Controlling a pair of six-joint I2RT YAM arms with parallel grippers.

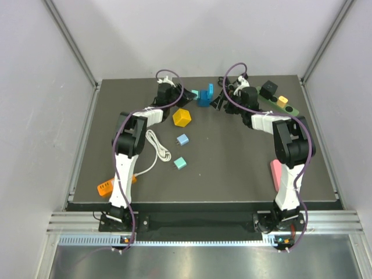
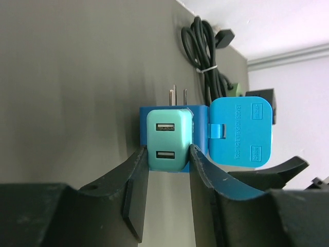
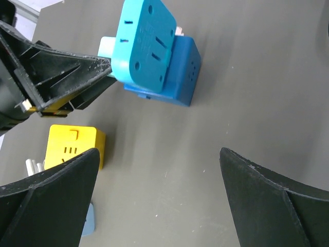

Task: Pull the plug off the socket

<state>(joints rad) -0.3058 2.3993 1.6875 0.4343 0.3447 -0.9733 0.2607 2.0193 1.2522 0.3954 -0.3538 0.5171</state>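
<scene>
The green power strip (image 1: 280, 106) lies at the back right with a yellow plug (image 1: 283, 100) and a black plug (image 1: 268, 89) in it. My left gripper (image 2: 168, 154) is shut on the lower end of a teal USB charger (image 2: 167, 139), which sits in a dark blue adapter block (image 2: 198, 139) beside a light blue travel adapter (image 2: 239, 134). This blue cluster (image 1: 203, 96) is held up off the table at the back middle, with the left gripper (image 1: 187, 93) just left of it. My right gripper (image 3: 159, 154) is open and empty, hovering over bare table near the cluster (image 3: 154, 51), just right of it in the top view (image 1: 220, 103).
A yellow cube adapter (image 1: 182, 117), a pale blue charger (image 1: 182, 140), a teal charger (image 1: 180, 163) and a white cable (image 1: 156, 148) lie mid-table. An orange item (image 1: 104, 187) is front left, a pink item (image 1: 276, 171) front right. Coiled black cable (image 2: 205, 56) lies behind the cluster.
</scene>
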